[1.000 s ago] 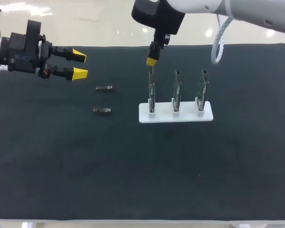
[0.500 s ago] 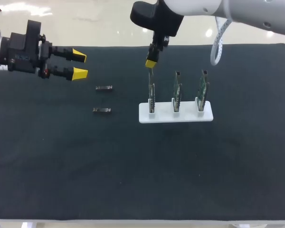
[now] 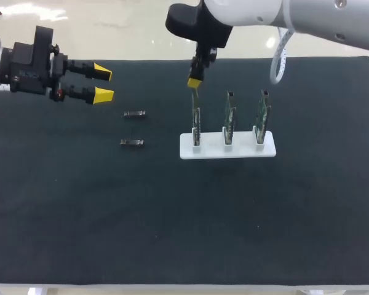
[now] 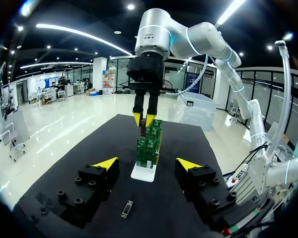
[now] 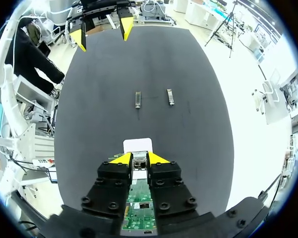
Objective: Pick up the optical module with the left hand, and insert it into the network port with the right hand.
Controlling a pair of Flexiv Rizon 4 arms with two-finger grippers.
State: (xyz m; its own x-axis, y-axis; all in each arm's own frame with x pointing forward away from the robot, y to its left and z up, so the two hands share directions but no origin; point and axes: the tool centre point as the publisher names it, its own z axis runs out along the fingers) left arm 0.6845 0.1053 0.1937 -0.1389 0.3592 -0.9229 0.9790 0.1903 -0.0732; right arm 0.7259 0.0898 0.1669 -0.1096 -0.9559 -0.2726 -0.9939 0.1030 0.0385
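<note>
Two loose optical modules lay flat on the black mat (image 3: 80,203), well apart from both grippers: the rear module (image 3: 134,114) and the front module (image 3: 131,142), parallel to each other, between my left gripper (image 3: 103,83) and the white base (image 3: 187,150). In the head view the left gripper hung over the mat's left rear area with its fingers spread wide and nothing between them. Three circuit boards stood upright in the base: left board (image 3: 197,123), middle board (image 3: 229,117), right board (image 3: 262,117). The middle board carried a dark network port (image 3: 230,94) on its top edge, as did the right board. My right gripper (image 3: 195,82) pointed down directly over the left board, with a thin held module (image 3: 195,95) running from its tips to that board's top edge. The head view did not resolve the finger gap. The right wrist view did: the fingers stood nearly together and pressed a small metal piece from both sides, the board directly under them and the base just ahead. That view also showed both loose modules side by side ahead of the gripper. The left wrist view showed only one clearly, lying under and between its open fingers, with the three boards lined up end-on beyond. I could not tell how deep the held module sat in the board.
</note>
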